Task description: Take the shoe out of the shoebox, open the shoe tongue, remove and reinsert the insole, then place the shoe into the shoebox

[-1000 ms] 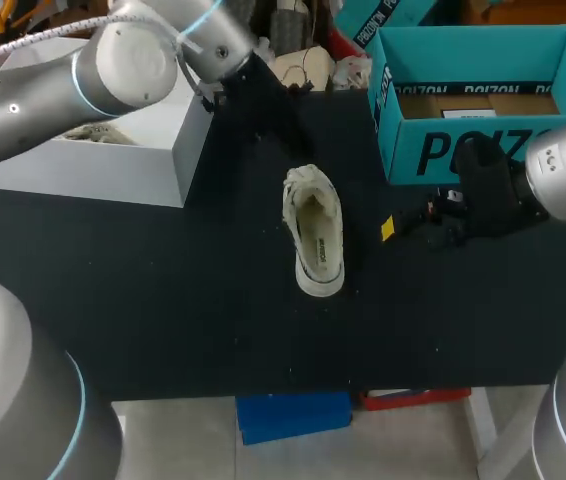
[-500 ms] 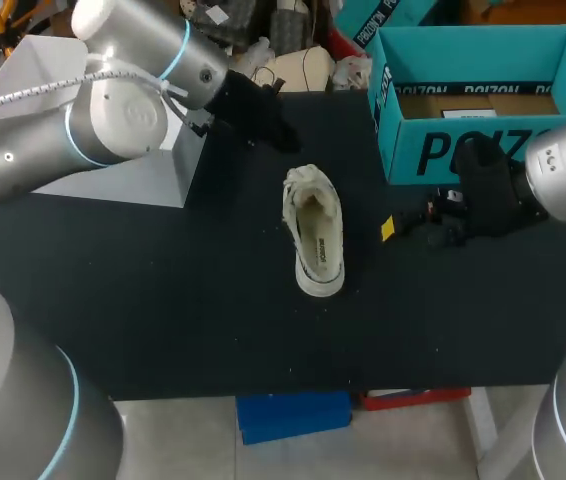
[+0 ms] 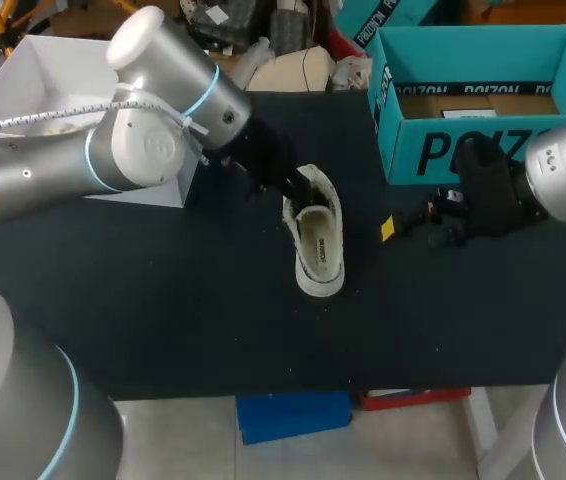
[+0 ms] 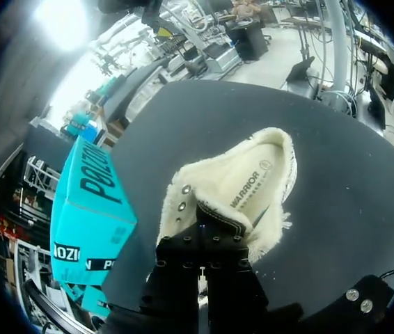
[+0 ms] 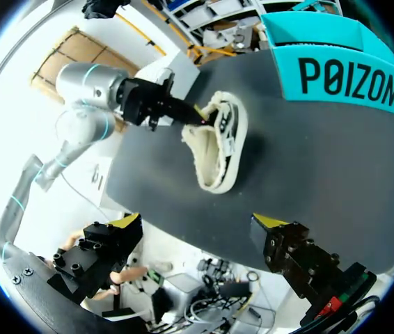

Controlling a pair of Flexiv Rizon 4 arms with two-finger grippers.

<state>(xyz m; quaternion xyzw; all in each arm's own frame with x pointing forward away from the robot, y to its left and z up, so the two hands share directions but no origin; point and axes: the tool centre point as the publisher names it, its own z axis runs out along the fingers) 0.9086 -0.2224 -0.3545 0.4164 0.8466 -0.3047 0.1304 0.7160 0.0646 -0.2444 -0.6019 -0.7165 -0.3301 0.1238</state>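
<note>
High rear overview, two wrist views, shoe (image 3: 315,232) in all.

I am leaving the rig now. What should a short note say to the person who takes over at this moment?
Left gripper: at the eyelet end of the shoe; its grip cannot be judged.
Right gripper: open, empty, above the table in front of the teal shoebox.
Shoe: upright on the table, insole apparently inside.
Done: shoe is out of the box.
Left: open the tongue, remove and reinsert the insole, return the shoe to the box.
</note>
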